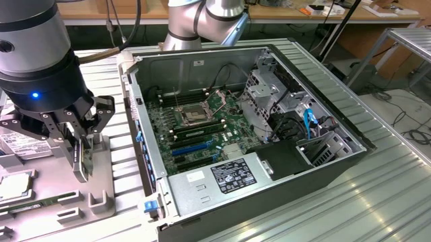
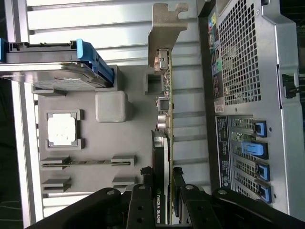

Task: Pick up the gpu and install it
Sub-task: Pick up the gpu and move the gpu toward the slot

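**Green-edged gpu (image 2: 161,143) clamped in the hand (image 1: 79,140)**

The hand's fingers grip the gpu, which is held up over the grey tray (image 1: 101,196) on the ribbed metal bench (image 1: 377,191), just beside the open computer case (image 1: 158,70).

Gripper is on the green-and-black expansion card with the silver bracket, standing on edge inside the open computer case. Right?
No. The green-and-black expansion card is held up over the grey parts tray beside the open computer case, not inside it. The exterior view shows this, with the gripper on it.
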Controlling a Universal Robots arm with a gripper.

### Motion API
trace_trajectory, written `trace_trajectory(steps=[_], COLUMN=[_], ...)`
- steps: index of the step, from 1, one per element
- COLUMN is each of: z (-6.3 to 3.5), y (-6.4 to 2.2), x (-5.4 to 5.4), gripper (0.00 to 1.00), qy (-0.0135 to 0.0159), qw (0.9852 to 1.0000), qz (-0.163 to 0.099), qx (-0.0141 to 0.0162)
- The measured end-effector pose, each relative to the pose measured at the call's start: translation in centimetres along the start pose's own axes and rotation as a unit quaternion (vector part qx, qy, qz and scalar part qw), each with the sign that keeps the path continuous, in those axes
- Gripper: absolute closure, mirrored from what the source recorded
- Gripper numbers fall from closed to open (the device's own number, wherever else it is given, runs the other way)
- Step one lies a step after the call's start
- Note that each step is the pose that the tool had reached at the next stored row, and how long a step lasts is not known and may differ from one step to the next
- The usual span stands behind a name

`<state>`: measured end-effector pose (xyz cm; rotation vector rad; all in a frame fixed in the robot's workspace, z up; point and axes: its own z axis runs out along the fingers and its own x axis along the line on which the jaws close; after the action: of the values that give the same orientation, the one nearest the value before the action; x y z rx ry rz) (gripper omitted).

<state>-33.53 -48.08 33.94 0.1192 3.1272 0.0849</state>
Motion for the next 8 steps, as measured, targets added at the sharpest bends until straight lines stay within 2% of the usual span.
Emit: trace_trajectory(steps=[8], z=[-1.04], y=[0.06], x=[-0.01], gripper=[0.73], qy=[0.0000], qw=[1.0000], qz=[0.000], qx=[0.0000])
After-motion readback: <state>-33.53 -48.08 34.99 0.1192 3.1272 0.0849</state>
